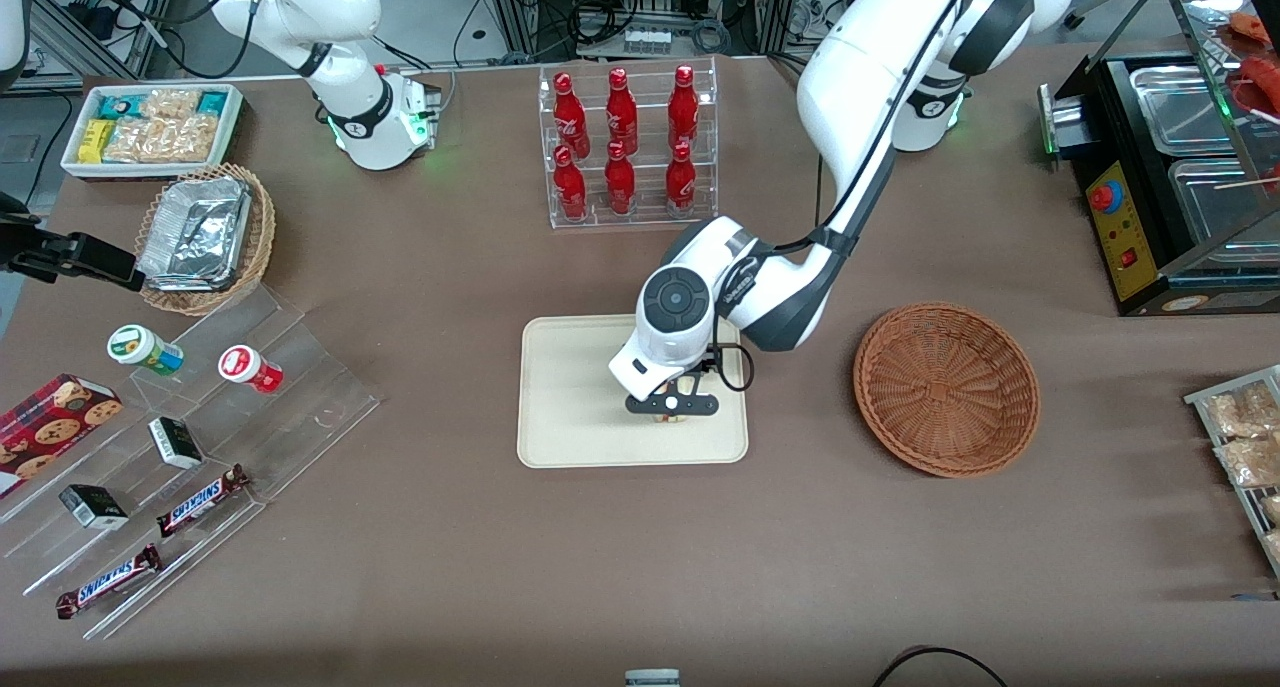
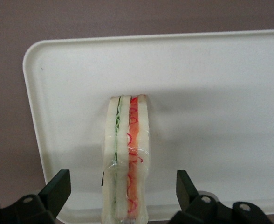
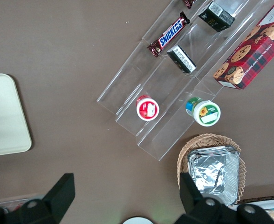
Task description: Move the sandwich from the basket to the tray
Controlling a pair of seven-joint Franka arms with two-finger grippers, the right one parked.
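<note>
The sandwich (image 2: 126, 158) stands on its edge on the tray (image 2: 211, 84), the wicker basket (image 1: 946, 388) beside the tray is emptied, and the claw (image 2: 123, 193) hangs spread wide, gripping nothing, so only withdrawal seems left.

A pale white-bread sandwich wedge (image 2: 126, 158) shows green and red-orange filling stripes on the cream-beige rectangular tray (image 2: 211, 93); the black two-finger tool (image 2: 123, 189) hangs above it, over the brown table (image 1: 450, 567).

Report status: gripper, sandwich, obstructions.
Gripper open over the tray, fingers clear of the sandwich. Sandwich on tray, standing on edge. Basket empty. Nothing in the way.
</note>
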